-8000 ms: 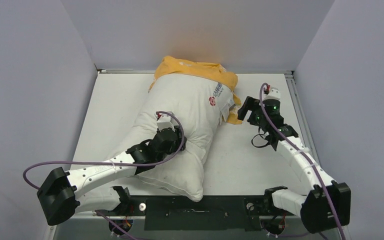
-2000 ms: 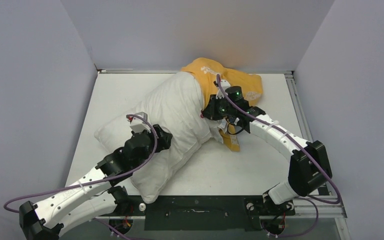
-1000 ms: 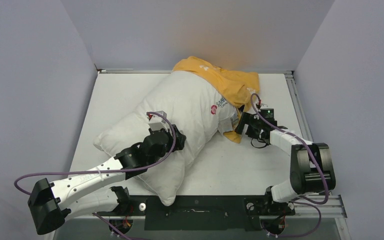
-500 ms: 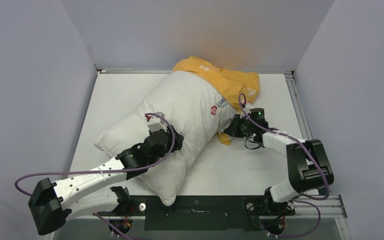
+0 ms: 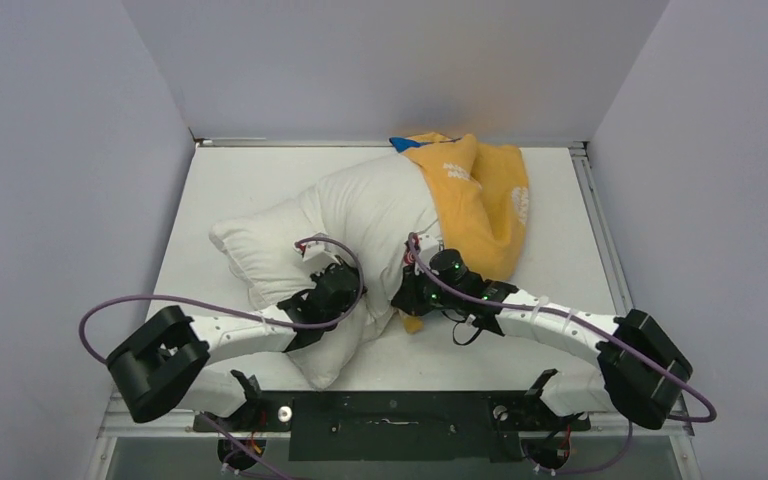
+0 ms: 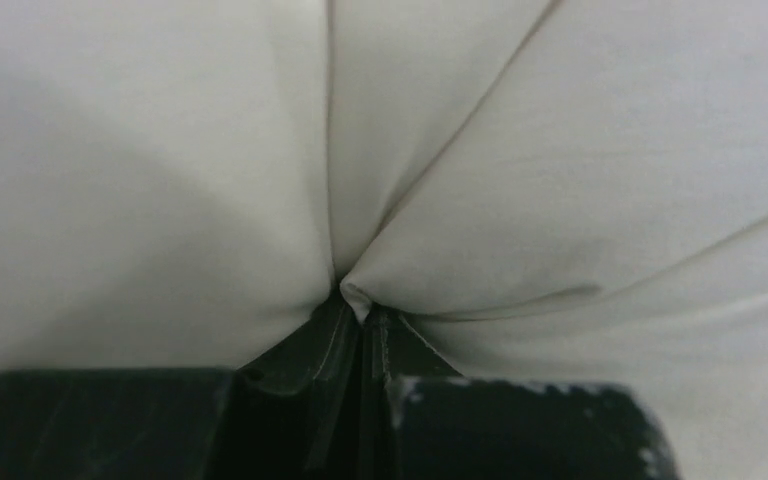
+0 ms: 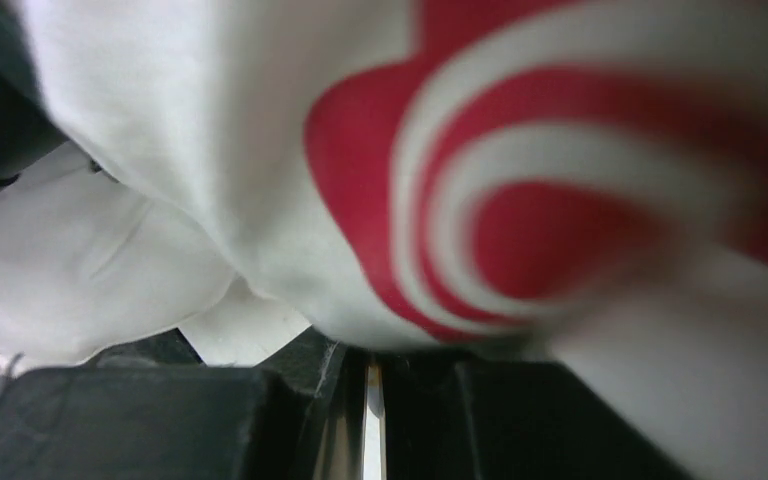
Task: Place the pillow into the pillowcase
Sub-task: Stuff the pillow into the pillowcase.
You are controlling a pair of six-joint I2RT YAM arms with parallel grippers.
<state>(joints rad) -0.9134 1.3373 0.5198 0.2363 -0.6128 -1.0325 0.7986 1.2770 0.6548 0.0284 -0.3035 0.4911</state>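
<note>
Pillow (image 5: 360, 215) lies slantwise across the bench (image 5: 560, 260), its far end tucked into the orange pillowcase (image 5: 490, 195) and its near end bare. We see the left jaws clamped on a pinch of pillow fabric, with folds fanning out from their tips. The right jaws are together under white cloth with a red print (image 7: 560, 190); we cannot tell what they hold.

off-white pillow (image 5: 360, 210), orange-yellow pillowcase (image 5: 490, 205) w/ white lettering
</note>
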